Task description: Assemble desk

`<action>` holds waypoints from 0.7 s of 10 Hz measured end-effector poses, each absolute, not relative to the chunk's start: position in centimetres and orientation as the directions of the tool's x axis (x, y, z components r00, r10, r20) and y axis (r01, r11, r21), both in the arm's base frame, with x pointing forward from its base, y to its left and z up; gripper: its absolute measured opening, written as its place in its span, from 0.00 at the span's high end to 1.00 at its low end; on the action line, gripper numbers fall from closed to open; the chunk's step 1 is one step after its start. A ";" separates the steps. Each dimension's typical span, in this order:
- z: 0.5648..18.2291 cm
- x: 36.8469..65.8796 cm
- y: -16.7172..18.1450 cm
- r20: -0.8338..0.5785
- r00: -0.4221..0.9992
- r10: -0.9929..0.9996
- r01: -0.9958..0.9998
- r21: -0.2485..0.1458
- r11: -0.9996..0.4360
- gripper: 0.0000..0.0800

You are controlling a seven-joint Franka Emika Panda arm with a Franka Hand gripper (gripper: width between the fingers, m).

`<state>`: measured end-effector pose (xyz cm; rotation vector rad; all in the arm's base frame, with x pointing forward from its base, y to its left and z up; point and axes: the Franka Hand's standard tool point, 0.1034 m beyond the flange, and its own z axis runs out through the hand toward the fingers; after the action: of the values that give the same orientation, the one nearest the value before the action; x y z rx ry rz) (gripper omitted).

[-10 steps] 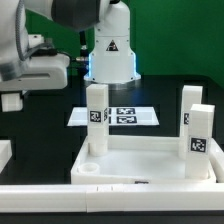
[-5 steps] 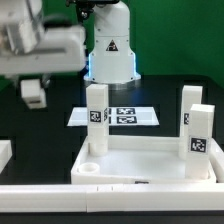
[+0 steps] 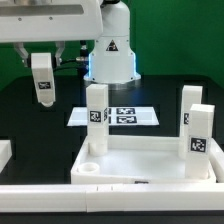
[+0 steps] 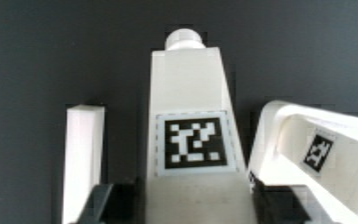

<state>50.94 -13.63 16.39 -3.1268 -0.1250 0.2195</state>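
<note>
In the exterior view my gripper hangs at the upper left, shut on a white desk leg that points down with its tag facing the camera, well above the black table. The rimmed tabletop lies at the front with three legs standing in its corners: one at the back left and two on the right. Its front left socket is an open round hole. In the wrist view the held leg runs out from between the dark fingers of the gripper.
The marker board lies flat behind the tabletop, in front of the robot base. A white rail runs along the front edge. A white block sits at the exterior view's left edge. The wrist view shows a white rail and a tagged leg.
The gripper has carried the leg toward the exterior view's right and a little upward. The leg now hangs upright with its tag facing the camera. The tabletop and standing legs have not moved.
</note>
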 end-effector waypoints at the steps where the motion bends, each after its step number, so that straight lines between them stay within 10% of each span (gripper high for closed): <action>1: 17.1 52.5 -12.4 -0.084 0.996 0.038 0.033 -0.060 -0.998 0.64; 4: 20.8 58.5 -11.1 0.181 0.983 -0.008 0.000 -0.042 -0.999 0.64; 7: 20.6 58.3 -12.3 0.350 0.937 0.004 -0.006 0.027 -1.000 0.64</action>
<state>58.34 -12.25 20.62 -3.1191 0.0013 -0.5636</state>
